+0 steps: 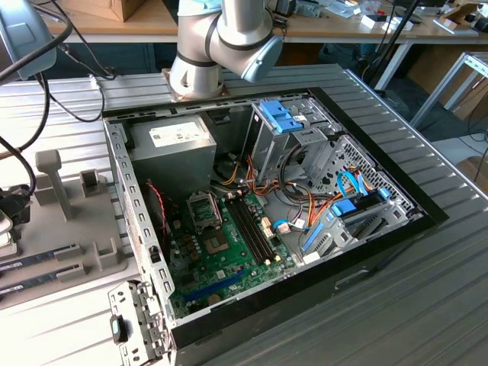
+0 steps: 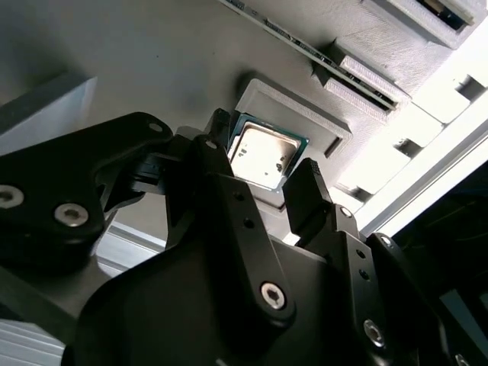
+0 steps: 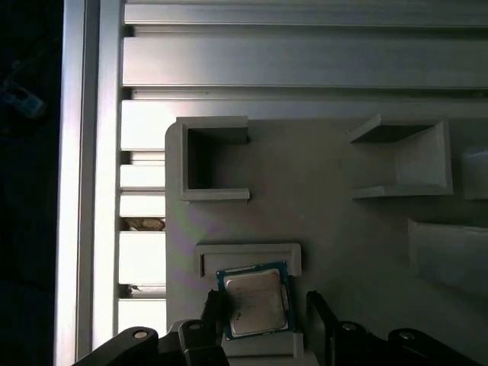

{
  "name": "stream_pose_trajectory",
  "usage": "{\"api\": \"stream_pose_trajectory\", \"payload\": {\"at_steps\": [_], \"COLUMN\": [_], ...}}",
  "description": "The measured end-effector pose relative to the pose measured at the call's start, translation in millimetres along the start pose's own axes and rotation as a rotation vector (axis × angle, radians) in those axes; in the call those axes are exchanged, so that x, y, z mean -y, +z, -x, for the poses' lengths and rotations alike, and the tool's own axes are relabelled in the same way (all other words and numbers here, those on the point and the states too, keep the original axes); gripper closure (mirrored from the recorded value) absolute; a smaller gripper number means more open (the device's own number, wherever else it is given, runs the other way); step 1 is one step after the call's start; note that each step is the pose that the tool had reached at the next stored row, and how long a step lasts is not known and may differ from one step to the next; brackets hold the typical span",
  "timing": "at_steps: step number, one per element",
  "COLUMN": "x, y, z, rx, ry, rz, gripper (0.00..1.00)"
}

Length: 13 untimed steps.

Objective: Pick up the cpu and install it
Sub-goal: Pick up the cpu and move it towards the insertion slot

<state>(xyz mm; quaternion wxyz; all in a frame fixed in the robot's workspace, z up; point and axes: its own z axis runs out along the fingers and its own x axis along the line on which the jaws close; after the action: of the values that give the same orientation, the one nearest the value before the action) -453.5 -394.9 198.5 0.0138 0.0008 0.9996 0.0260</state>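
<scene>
Arm: the grey jointed arm (image 1: 229,34) rises from its base behind the computer case (image 1: 381,232) in the exterior view.
Claw: the gripper (image 2: 263,164) (image 3: 265,313) hangs over the grey fixture plate (image 2: 152,61) (image 3: 343,229), its jaws apart.
Fingers: two black fingers (image 2: 305,191) (image 3: 320,316) stand one on each side of the cpu. In the first wrist view, one is just beside the chip's edge and the other is clear of it by a visible gap.
Cpu: the cpu (image 2: 263,156) (image 3: 255,301) lies flat, metal top up, in a shallow square recess of the fixture plate. It is not lifted.
Fixture plate: it rests on the ribbed aluminium table (image 3: 305,61), at the exterior view's left of the case.
Case: it lies open, with the green motherboard (image 1: 221,263) exposed inside.
</scene>
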Motion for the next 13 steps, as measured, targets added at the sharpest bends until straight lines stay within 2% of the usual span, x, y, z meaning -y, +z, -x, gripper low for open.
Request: {"api": "stream_pose_trajectory", "payload": {"at_steps": [8,13], "x": [0.2,0.3], "y": [3.1,4.7], "z": [-0.7,-0.8], "rx": [-0.0022,-0.0027], "ry": [-0.041,-0.049], "rz": [0.0012,0.0014], "gripper": [0.44,0.44]}}
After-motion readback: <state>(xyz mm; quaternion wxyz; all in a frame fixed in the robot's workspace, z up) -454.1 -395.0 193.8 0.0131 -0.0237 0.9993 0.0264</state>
